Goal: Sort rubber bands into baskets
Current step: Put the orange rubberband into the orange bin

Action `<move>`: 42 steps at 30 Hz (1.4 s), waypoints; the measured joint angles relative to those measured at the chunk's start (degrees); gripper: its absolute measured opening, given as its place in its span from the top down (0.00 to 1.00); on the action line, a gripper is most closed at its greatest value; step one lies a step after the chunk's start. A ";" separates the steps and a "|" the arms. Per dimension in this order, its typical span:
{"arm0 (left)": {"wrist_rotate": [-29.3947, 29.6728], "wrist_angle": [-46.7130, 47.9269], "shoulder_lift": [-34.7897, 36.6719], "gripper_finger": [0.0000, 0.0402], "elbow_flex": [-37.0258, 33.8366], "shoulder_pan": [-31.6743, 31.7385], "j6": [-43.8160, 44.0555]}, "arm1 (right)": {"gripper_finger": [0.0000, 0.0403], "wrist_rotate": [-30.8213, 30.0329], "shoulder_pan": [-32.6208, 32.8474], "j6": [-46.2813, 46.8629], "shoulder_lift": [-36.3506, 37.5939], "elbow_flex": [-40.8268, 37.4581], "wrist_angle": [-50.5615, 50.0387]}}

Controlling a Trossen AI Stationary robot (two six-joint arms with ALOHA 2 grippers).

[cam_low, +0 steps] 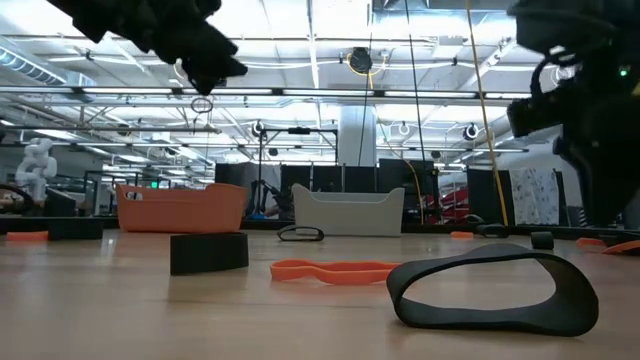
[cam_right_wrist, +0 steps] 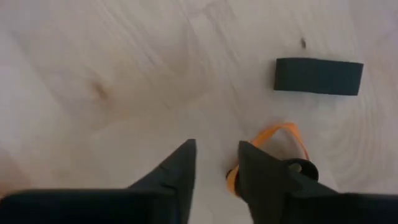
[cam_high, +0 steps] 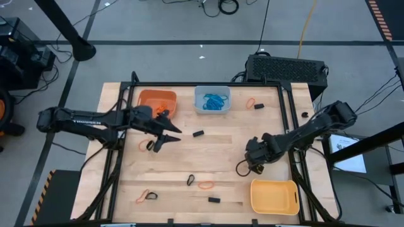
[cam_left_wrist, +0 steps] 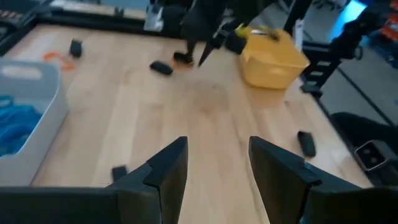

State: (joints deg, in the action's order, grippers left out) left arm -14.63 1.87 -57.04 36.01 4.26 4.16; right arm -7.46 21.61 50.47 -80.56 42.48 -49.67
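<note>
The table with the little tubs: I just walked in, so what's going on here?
Two robot arms are sorting rubber bands into baskets. The blue-grey basket already holds blue bands; the orange basket and yellow basket stand at opposite corners. The right gripper is low over the table beside an orange band, jaws slightly apart. The left gripper hovers open mid-table.

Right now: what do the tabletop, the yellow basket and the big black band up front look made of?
Tabletop: pale wood, matte, with grain and plank seams visible. Yellow basket: likely moulded plastic, smooth, slightly glossy, with rounded corners. Black band: probably rubber, a flat matte strip, sagging into a loose loop under its own weight.
</note>
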 joint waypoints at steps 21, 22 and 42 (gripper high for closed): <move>4.20 -3.92 0.00 0.56 0.00 -1.78 -0.50 | 0.85 2.05 -0.20 -3.22 -8.09 -0.81 -5.44; 4.20 -3.92 0.00 0.56 0.00 -1.78 -0.50 | 0.91 2.12 -0.21 -3.24 -8.11 -0.82 -5.61; 4.24 -3.85 0.00 0.56 0.00 -1.78 -0.46 | 1.00 2.68 -0.24 -1.02 2.48 3.82 -9.14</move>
State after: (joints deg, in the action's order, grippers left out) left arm -10.39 -1.97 -57.04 36.01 2.48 3.70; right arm -4.79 21.37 49.45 -78.07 46.30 -58.81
